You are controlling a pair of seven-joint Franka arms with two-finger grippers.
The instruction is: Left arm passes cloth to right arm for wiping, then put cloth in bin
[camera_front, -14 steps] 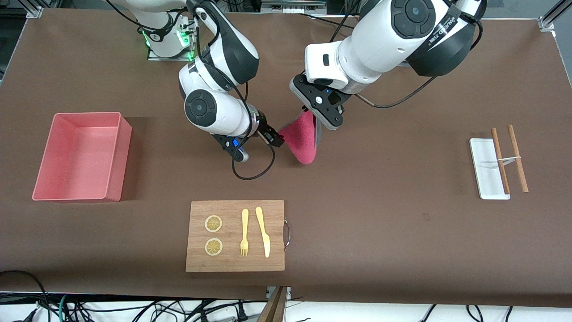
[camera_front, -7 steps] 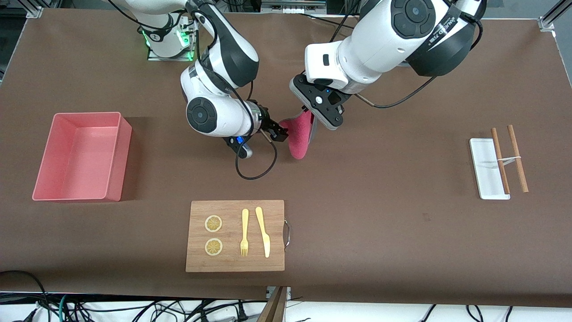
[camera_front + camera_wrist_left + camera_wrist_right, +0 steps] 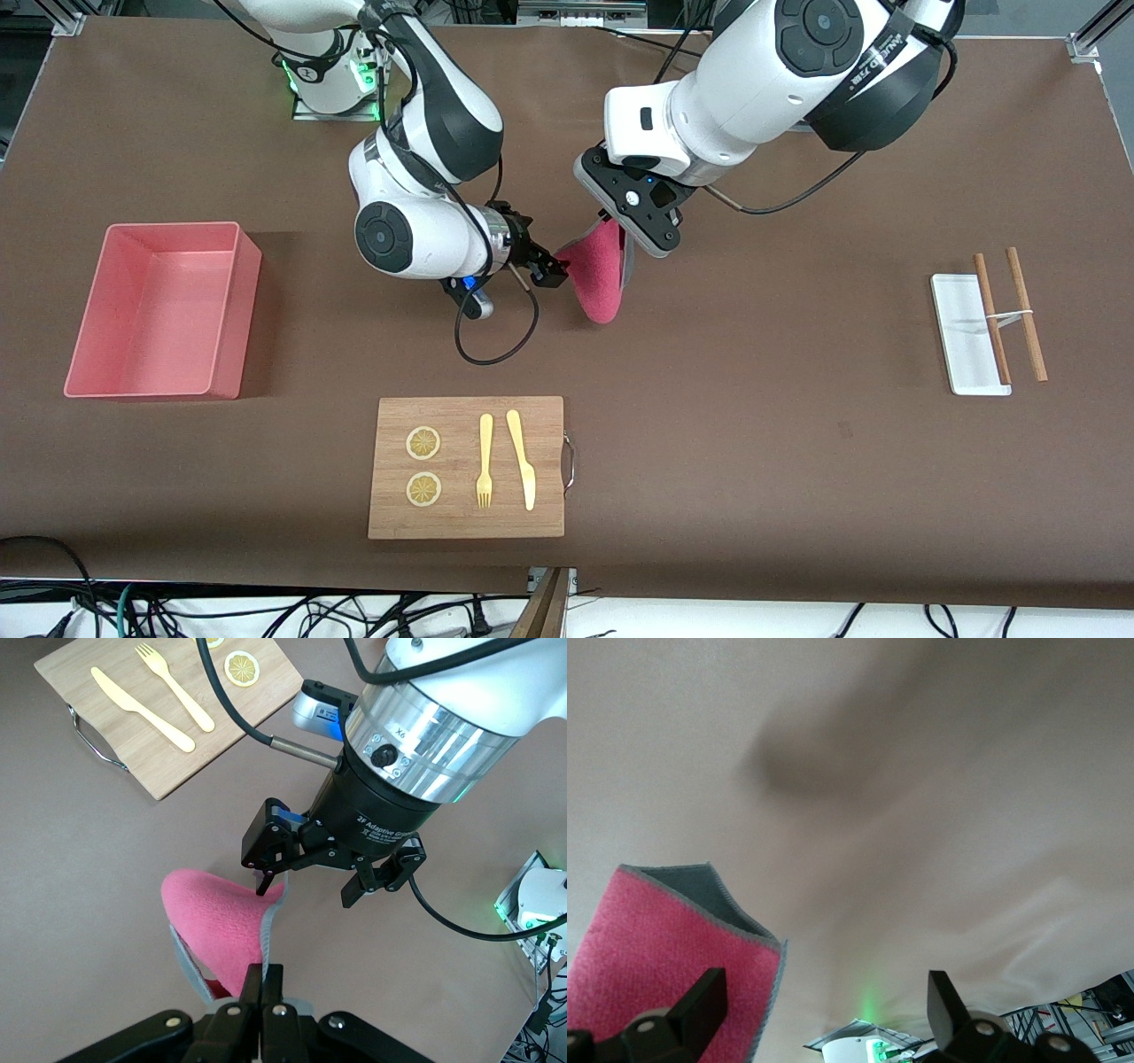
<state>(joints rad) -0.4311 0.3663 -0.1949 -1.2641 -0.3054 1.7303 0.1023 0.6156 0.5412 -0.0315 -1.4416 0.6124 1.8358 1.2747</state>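
Observation:
The magenta cloth (image 3: 598,276) hangs over the middle of the table, with my left gripper (image 3: 623,237) shut on its top corner. In the left wrist view the shut fingers (image 3: 257,979) pinch the cloth (image 3: 221,926), whose grey hem shows. My right gripper (image 3: 547,270) stands open, level with the cloth's edge toward the right arm's end. One fingertip (image 3: 264,887) touches that edge. In the right wrist view the cloth (image 3: 647,948) lies by one finger (image 3: 700,997), and most of the gap is bare. The bin (image 3: 237,319) stands at the right arm's end.
A wooden cutting board (image 3: 465,518) with a fork, a knife and two lemon slices lies nearer to the front camera. At the left arm's end, two brown wooden bars are joined to a small white board by a white crosspiece. A black cable (image 3: 496,350) loops under the right wrist.
The right wrist has turned and shifted a little beside the cloth, staying open. The cloth has swayed slightly. The left arm has held still.

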